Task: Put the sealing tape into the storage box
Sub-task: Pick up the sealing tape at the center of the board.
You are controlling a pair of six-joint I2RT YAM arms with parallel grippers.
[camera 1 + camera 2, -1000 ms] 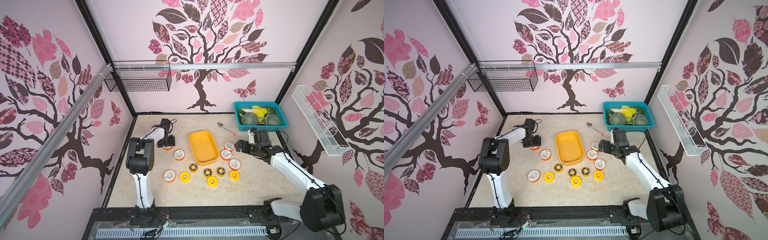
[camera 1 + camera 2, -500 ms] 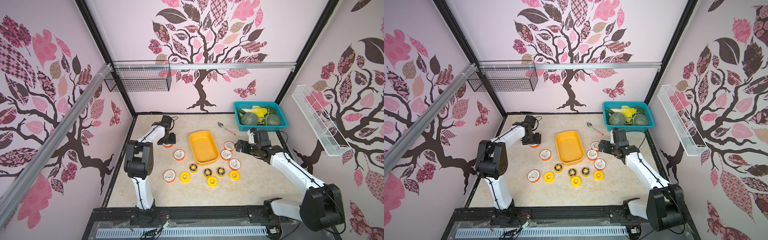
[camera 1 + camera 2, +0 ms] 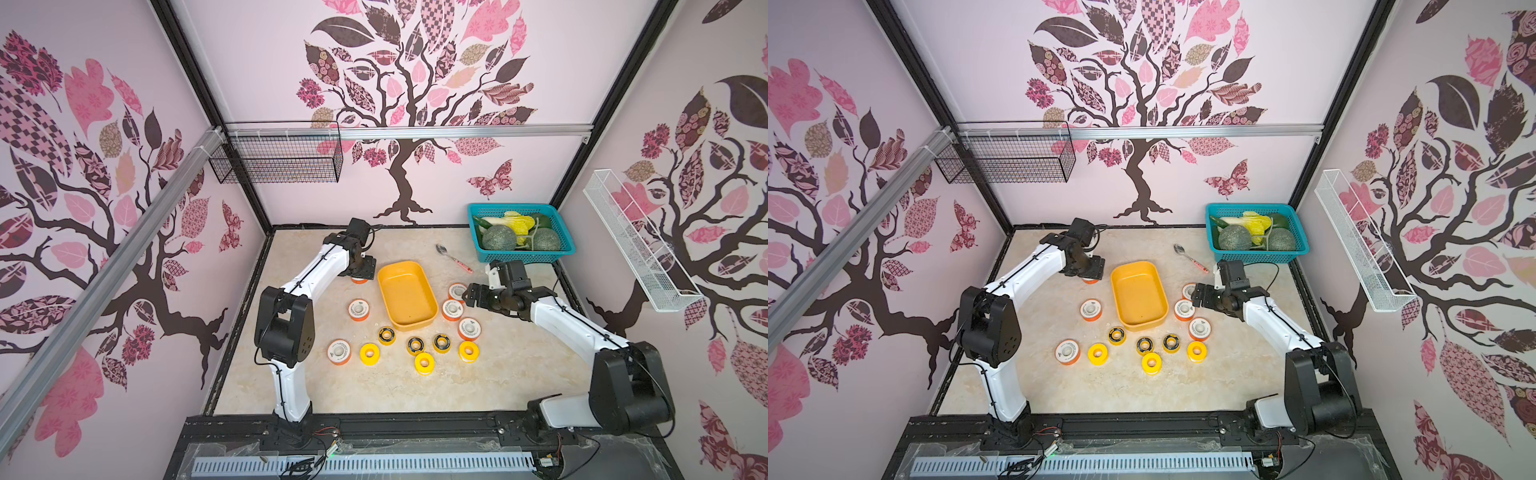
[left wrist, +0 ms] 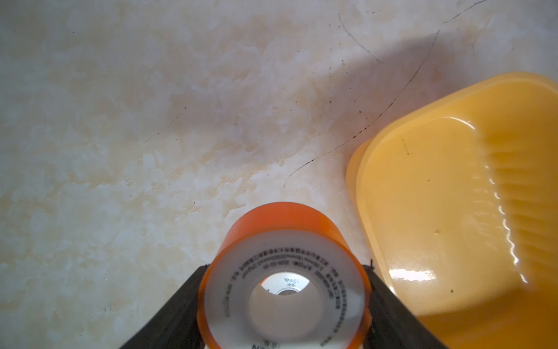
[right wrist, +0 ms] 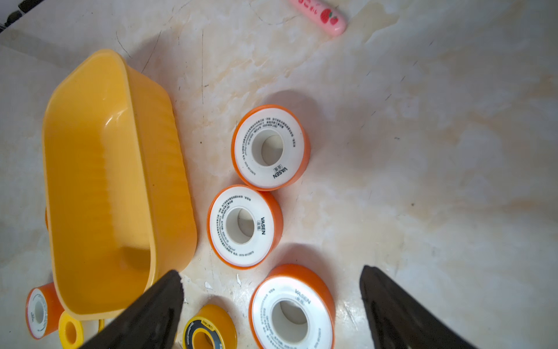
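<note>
Sealing tape (image 4: 271, 229): one orange roll gripped in my left hand (image 4: 287, 272), just beside the yellow box (image 3: 407, 295), which holds nothing yet.

Nearest me, yellow rolls (image 3: 424, 362) and black ones (image 3: 415, 345) lie flat on the counter (image 3: 374, 395); orange rolls (image 3: 358, 309) flank the box. My right hand (image 5: 271, 272) hangs wide open over the orange three on the box's right, holding nothing. Farther off, by the box's far left corner, I'd raise the gripped roll above the rim, carry it over the middle and let go low so it lands flat, not on edge. Beyond, the spoon (image 3: 453, 257) and teal basket (image 3: 523, 257) need no touching.
</note>
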